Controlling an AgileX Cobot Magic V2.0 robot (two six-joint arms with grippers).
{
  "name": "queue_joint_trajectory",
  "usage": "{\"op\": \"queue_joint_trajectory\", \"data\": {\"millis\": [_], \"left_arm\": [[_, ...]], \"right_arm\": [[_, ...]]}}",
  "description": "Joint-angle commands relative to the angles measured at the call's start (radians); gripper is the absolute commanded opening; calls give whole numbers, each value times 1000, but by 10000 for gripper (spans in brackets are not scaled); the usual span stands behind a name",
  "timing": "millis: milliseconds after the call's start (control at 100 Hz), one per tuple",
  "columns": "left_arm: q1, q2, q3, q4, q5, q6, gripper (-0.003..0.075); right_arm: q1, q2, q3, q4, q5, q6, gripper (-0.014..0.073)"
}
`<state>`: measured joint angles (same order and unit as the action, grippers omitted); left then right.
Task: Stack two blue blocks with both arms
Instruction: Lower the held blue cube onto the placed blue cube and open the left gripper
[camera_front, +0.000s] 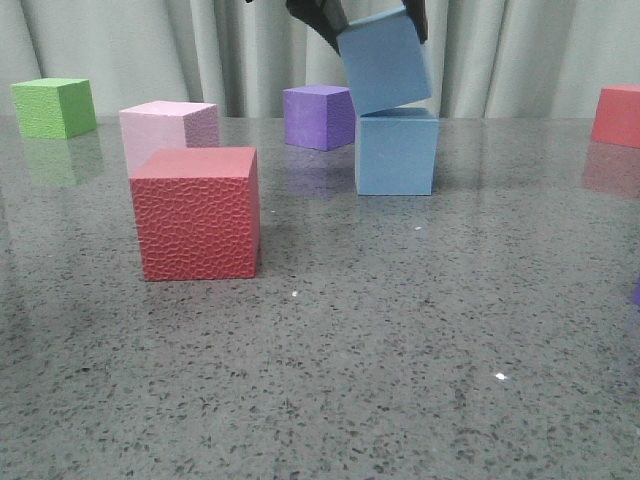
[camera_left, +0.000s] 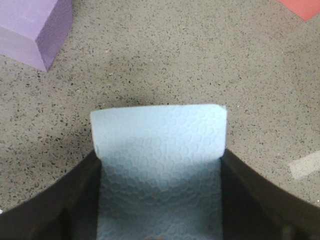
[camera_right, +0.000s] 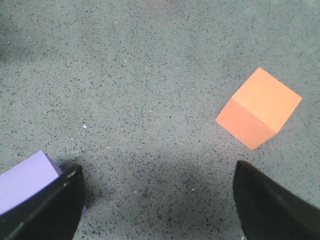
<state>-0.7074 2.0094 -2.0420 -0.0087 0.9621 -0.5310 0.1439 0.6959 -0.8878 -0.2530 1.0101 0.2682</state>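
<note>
Claw (camera_front: 375, 20) gripping tilted blue block (camera_front: 385, 62), corner touching second blue block (camera_front: 397, 152)

the upper block (camera_front: 384, 60) sits tilted atop the lower block (camera_front: 397, 151). at the stack's nine o'clock stands another cube (camera_front: 319, 116); at seven o'clock, nearer the camera, two cubes (camera_front: 197, 212), one behind the other.

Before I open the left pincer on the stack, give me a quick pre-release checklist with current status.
1. Left pincer clamped on held blue block: ok.
2. Held block above lower blue block: ok, one corner touches or nearly touches its top.
3. Held block level: not ok, plainly tilted in the front view.
4. Held block centred on lower block: cannot tell, it looks offset left.
5. Purple cube clear of the stack: ok, it stands apart.
6. Right pincer open and empty: ok.
</note>
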Motion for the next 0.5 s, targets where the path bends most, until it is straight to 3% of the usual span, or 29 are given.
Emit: {"op": "queue_joint_trajectory", "data": {"millis": [0, 490], "left_arm": [[-8, -57, -36, -14, -60, -10, 210], [-8, -57, -36, -28, -16, -10, 210]], "right_arm": [[-6, -3, -21, -19, -62, -8, 601], [-6, -3, -21, -19, -63, -8, 601]]}}
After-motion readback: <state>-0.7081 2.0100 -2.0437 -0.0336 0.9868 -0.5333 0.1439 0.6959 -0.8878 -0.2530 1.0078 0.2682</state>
